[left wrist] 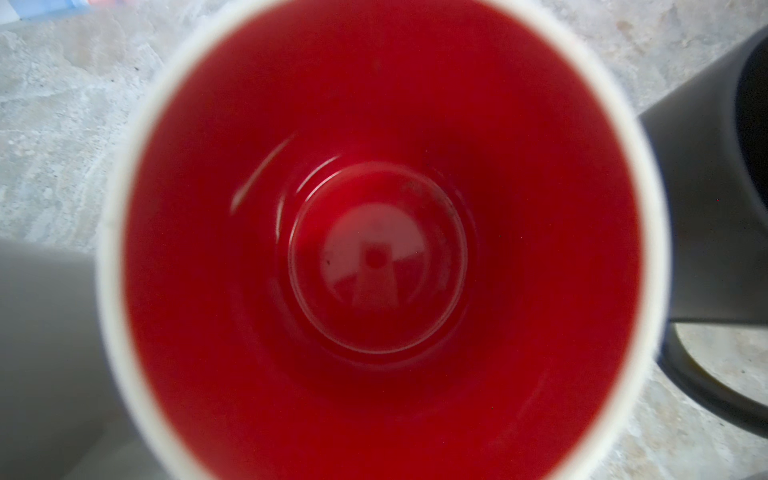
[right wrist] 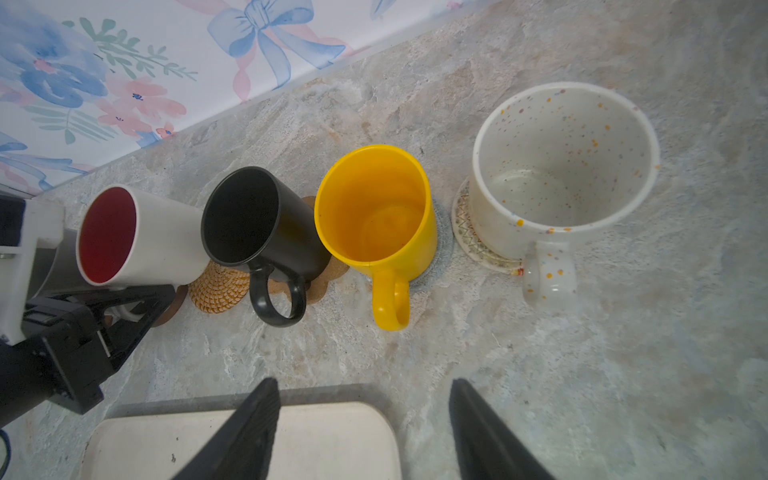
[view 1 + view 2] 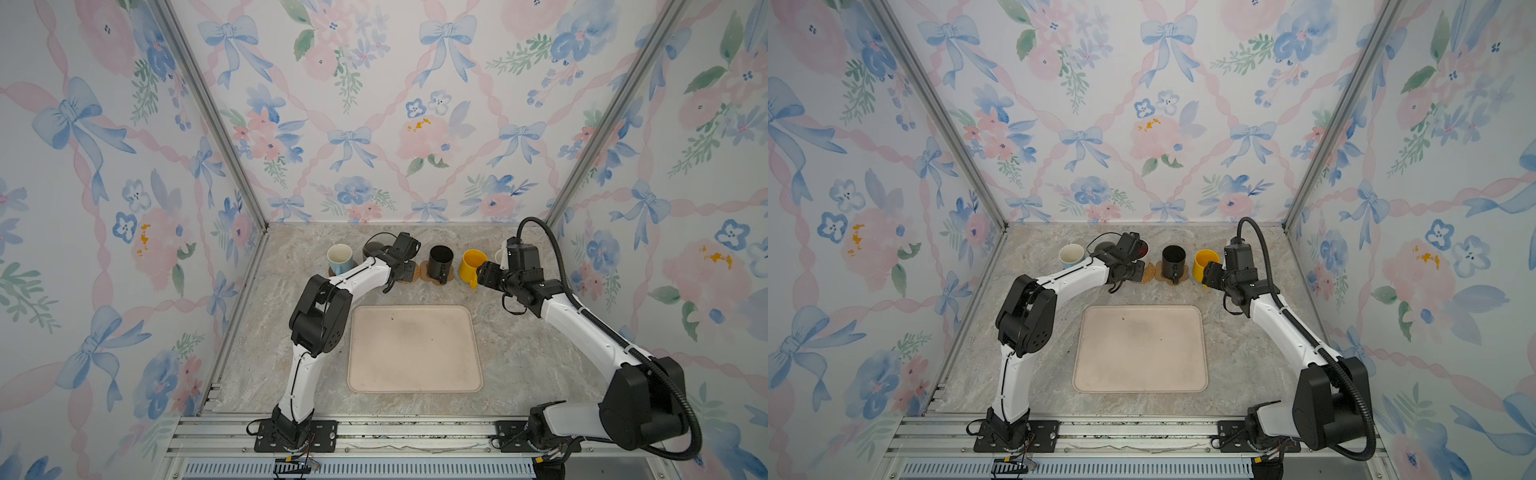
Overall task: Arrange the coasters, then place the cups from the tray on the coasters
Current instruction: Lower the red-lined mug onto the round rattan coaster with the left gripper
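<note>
Two pairs: our left fingers (image 2: 145, 303) clench the white mug (image 2: 158, 237) by its handle; our right fingers (image 2: 257, 419) gape, empty.

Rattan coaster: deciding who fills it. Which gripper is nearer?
Left. The left gripper, holding the white mug, sits beside the rattan coaster; the right gripper is farther off, facing the yellow mug.

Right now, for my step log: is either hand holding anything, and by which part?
The left hand grips the white, red-lined mug by its handle; the right hand is open and empty.
</note>
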Controlling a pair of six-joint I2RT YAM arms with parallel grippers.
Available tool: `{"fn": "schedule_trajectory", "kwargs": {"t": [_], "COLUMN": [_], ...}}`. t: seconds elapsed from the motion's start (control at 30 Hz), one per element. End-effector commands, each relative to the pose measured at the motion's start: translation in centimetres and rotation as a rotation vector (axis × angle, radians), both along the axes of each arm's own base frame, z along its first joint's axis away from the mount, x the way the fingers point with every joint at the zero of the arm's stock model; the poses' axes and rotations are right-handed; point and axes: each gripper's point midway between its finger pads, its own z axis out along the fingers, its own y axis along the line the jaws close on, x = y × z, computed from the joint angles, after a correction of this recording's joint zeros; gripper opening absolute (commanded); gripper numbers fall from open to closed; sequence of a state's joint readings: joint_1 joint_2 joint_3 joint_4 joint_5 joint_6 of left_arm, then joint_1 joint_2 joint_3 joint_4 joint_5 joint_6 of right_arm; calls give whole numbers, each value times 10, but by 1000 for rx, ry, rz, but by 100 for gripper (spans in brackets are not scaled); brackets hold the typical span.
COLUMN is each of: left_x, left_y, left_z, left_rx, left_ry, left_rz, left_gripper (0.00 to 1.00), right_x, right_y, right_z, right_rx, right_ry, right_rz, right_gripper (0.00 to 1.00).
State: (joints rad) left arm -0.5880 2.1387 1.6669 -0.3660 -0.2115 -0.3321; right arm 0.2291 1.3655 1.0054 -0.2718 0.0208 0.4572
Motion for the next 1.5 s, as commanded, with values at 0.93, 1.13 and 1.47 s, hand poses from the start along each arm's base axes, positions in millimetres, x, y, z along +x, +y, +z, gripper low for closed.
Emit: {"fn": "schedule_trajectory", "kwargs": {"t": [0.93,1.13,1.47], "left_x": [6,5,4], "left_y": [0,0,1], "left_z": [-11,-13,-19], "left_rx": [-3,2,3], "left_ry": [-2,0,12], "left_rz": [-4,-5,-3], "left_gripper": [0,0,0], "right_x": [-1,0,0], "right_y": [-2,-1,-1], "right_z": [-3,-3,-4], "right_rx": [15,16,16], "right_ry": [1,2,5], "right_rz": [-4,-3,-1], "right_gripper": [67,67,67]}}
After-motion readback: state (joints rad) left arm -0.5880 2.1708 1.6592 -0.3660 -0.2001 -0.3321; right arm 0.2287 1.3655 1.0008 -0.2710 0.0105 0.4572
